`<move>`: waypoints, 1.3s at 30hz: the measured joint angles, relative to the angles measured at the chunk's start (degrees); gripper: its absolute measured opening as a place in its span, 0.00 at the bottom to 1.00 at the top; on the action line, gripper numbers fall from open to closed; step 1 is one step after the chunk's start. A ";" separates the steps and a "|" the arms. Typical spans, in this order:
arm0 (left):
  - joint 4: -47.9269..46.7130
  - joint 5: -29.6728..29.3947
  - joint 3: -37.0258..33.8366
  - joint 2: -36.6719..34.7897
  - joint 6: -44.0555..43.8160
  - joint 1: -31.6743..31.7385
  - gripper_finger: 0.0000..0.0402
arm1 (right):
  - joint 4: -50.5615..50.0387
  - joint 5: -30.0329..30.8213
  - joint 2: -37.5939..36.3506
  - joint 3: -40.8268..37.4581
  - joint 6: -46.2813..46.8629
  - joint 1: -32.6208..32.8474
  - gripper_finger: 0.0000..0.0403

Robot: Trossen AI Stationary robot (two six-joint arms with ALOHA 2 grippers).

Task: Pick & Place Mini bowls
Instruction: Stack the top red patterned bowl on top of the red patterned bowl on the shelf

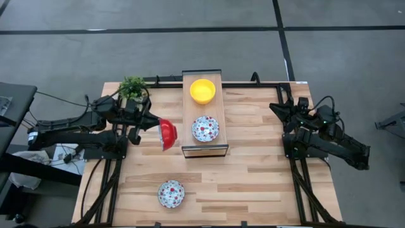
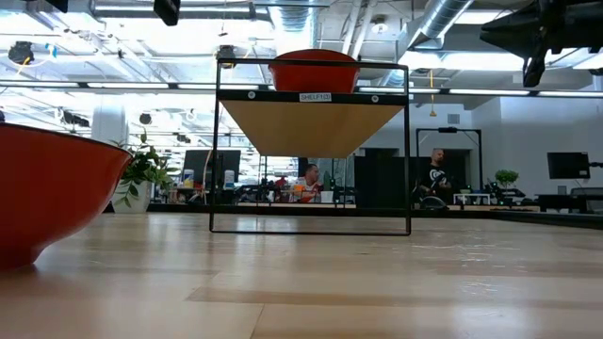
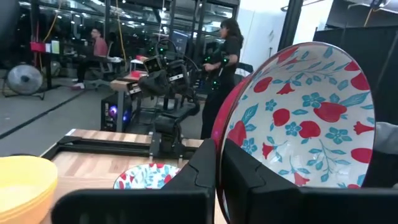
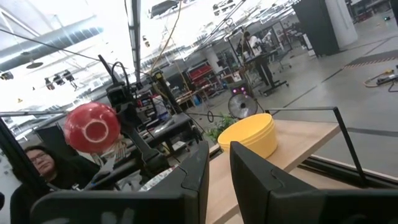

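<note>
My left gripper (image 1: 157, 125) is shut on a mini bowl (image 1: 167, 135), red outside and white with a red-and-blue floral pattern inside (image 3: 305, 118). It holds the bowl in the air just left of the wooden shelf (image 1: 204, 111). A yellow mini bowl (image 1: 202, 90) and a floral mini bowl (image 1: 205, 128) rest by their bases on the shelf top. Another floral mini bowl (image 1: 171, 194) sits on the table near its front edge. My right gripper (image 1: 278, 106) waits at the table's right, open by a narrow gap (image 4: 219, 155), with nothing between its fingers. My left gripper pinches the bowl's rim (image 3: 221, 140), one finger on the red outer wall (image 3: 202, 171) and the other inside the bowl (image 3: 249, 180). The fingers come level from the table's left. The bowl is lifted clear and stands on edge, its hollow toward the left arm and its base (image 4: 93, 127) toward the shelf.
A small green potted plant (image 1: 133, 87) stands at the table's far left corner, close behind the left arm. The shelf's black frame (image 2: 407, 151) rises from the table's middle. Bare wood lies between the shelf and the right arm. People are in the room behind.
</note>
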 joint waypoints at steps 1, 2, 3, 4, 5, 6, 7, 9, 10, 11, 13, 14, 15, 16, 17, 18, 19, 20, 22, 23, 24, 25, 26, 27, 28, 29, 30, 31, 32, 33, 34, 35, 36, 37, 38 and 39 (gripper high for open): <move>-0.15 -0.02 0.00 0.02 -0.15 0.00 0.02 | -0.06 0.00 0.00 0.00 0.00 0.00 0.13; -0.16 -0.13 0.00 0.06 -0.30 0.02 0.02 | -0.18 0.01 0.00 0.00 0.00 0.00 0.13; -0.02 -0.51 0.00 0.30 -0.95 0.04 0.02 | -0.28 0.01 0.00 0.00 0.00 0.00 0.13; 0.10 -1.28 0.00 0.59 -2.18 0.04 0.02 | -0.31 0.00 0.02 0.00 0.00 0.00 0.13; -0.09 -2.40 0.00 1.05 -3.81 0.04 0.02 | -0.32 0.00 0.02 0.00 0.02 0.00 0.13; -0.24 -3.74 0.00 1.72 -5.91 0.06 0.02 | -0.31 0.02 0.02 0.00 0.02 0.00 0.13; -0.51 -5.07 0.00 2.51 -8.07 0.07 0.02 | -0.32 0.02 0.02 0.00 0.02 -0.02 0.13; -1.17 -6.89 0.00 4.31 -12.65 0.10 0.02 | -0.32 0.02 0.02 0.00 0.04 -0.01 0.13; -1.35 -7.56 0.00 5.17 -14.70 0.11 0.02 | -0.32 0.02 0.02 0.00 0.04 -0.02 0.13; -1.72 -8.12 0.00 5.93 -16.58 0.09 0.02 | -0.33 0.02 0.02 0.00 0.05 -0.01 0.13; -2.12 -9.69 0.00 7.17 -20.40 0.07 0.02 | -0.32 0.05 0.02 0.00 0.09 -0.02 0.13; -2.10 -10.58 0.00 7.57 -22.06 0.07 0.02 | -0.35 0.11 0.02 0.00 0.11 -0.02 0.13; -2.12 -11.34 0.00 7.71 -23.37 0.11 0.02 | -0.33 0.15 0.02 0.00 0.11 -0.02 0.13; -1.99 -12.23 0.08 7.81 -24.57 0.18 0.02 | -0.35 0.21 0.02 0.00 0.11 -0.02 0.13; -1.71 -13.10 0.38 7.83 -25.83 0.30 0.02 | -0.35 0.24 0.02 0.00 0.11 -0.02 0.13; -0.71 -13.89 0.61 7.81 -27.09 0.42 0.02 | -0.35 0.24 0.02 0.00 0.11 -0.01 0.13; 0.46 -14.16 0.97 7.80 -28.22 0.65 0.02 | -0.35 0.25 0.02 0.00 0.13 -0.02 0.13; 2.09 -14.86 1.27 7.78 -29.93 0.91 0.02 | -0.35 0.27 0.02 0.00 0.13 -0.02 0.13; 4.40 -16.32 1.96 7.70 -33.89 1.61 0.02 | -0.37 0.26 0.02 0.00 0.13 -0.02 0.13; 4.57 -17.15 2.32 7.69 -35.74 2.03 0.02 | -0.37 0.26 0.02 0.00 0.13 -0.02 0.13; 4.52 -18.02 2.44 7.69 -37.82 2.32 0.02 | -0.41 0.26 0.02 0.00 0.13 -0.02 0.13; 4.28 -18.52 2.45 7.72 -39.97 2.61 0.02 | -0.43 0.26 0.02 0.00 0.13 -0.02 0.13; 3.95 -18.86 2.43 7.75 -41.98 2.89 0.02 | -0.43 0.26 0.02 0.00 0.13 -0.02 0.13; 3.83 -18.95 2.38 7.77 -43.53 3.20 0.02 | -0.47 0.26 0.02 0.00 0.13 -0.02 0.13; 3.69 -18.93 2.38 7.86 -44.62 3.35 0.02 | -0.50 0.26 0.02 0.00 0.13 -0.01 0.13; 3.66 -18.97 2.38 7.96 -45.31 3.34 0.02 | -0.51 0.26 0.02 0.00 0.13 -0.02 0.13; 3.60 -18.97 2.38 8.14 -45.43 3.34 0.02 | -0.57 0.26 0.02 0.00 0.13 -0.02 0.13; 3.58 -18.95 2.38 8.34 -45.45 3.34 0.02 | -0.71 0.26 0.02 0.00 0.13 -0.02 0.13; 3.47 -18.91 2.38 8.55 -45.60 3.34 0.02 | -0.74 0.26 0.02 0.00 0.13 -0.02 0.13; 3.46 -18.56 2.38 8.85 -45.62 3.32 0.02 | -0.74 0.26 0.02 0.00 0.15 -0.02 0.13; 3.57 -17.86 2.38 9.28 -45.72 3.32 0.02 | -0.76 0.26 0.02 0.00 0.13 -0.02 0.13; 3.58 -17.44 2.38 9.86 -46.33 3.32 0.02 | -0.76 0.26 0.02 0.00 0.15 -0.01 0.13; 3.48 -16.88 2.41 10.65 -47.15 3.32 0.02 | -0.76 0.27 0.02 0.00 0.13 -0.02 0.13; 2.72 -16.04 2.84 11.66 -47.78 3.32 0.02 | -0.76 0.33 0.02 0.00 0.15 -0.01 0.13; 2.11 -15.14 3.55 12.87 -47.97 3.32 0.02 | -0.78 0.33 0.02 0.00 0.15 -0.02 0.13; 1.29 -14.25 4.69 14.12 -48.01 3.32 0.02 | -0.78 0.35 0.02 0.00 0.15 0.00 0.13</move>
